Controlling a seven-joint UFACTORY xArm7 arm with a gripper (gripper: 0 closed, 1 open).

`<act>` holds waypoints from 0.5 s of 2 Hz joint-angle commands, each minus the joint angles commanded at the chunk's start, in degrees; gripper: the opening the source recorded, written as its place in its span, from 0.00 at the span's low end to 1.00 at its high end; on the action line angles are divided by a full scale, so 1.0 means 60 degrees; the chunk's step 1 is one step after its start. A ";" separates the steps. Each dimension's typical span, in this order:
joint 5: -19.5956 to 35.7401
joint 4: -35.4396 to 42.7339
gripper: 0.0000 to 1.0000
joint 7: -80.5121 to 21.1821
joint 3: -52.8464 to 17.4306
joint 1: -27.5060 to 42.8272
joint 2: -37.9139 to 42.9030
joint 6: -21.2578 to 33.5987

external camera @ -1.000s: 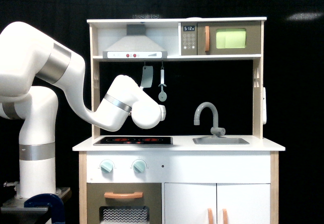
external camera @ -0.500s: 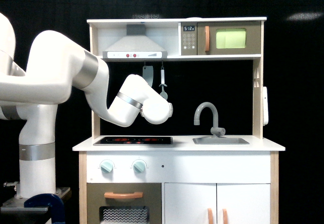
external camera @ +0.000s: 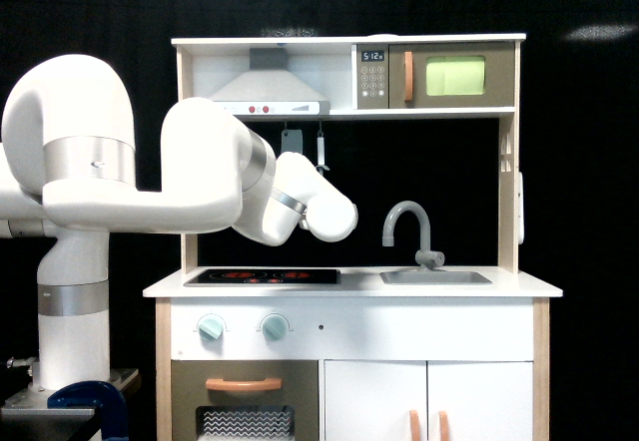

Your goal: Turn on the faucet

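Note:
The faucet point(external camera: 409, 223) is a matte grey gooseneck tap standing at the back of the sink point(external camera: 435, 277) on the toy kitchen's counter, with a small lever point(external camera: 432, 257) at its base. The white arm reaches in from the exterior view's left. Its rounded last link point(external camera: 329, 212) hangs above the stove, a short way left of the spout and apart from it. No fingers show past that link, so the gripper itself is hidden from this view.
A black hob point(external camera: 262, 276) lies under the arm. Two mint-green knobs point(external camera: 210, 327) sit on the front panel. Utensils point(external camera: 320, 147) hang behind the arm under the hood point(external camera: 265, 92). A microwave point(external camera: 447, 76) is on the upper shelf, and the right side post point(external camera: 509, 192) flanks the sink.
The arm has swung forward and to the exterior view's right. Its last link has moved from over the hob's middle toward the faucet.

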 joint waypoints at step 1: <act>-0.0615 0.1092 1.00 0.0324 -0.0417 0.1228 -0.0380 -0.0209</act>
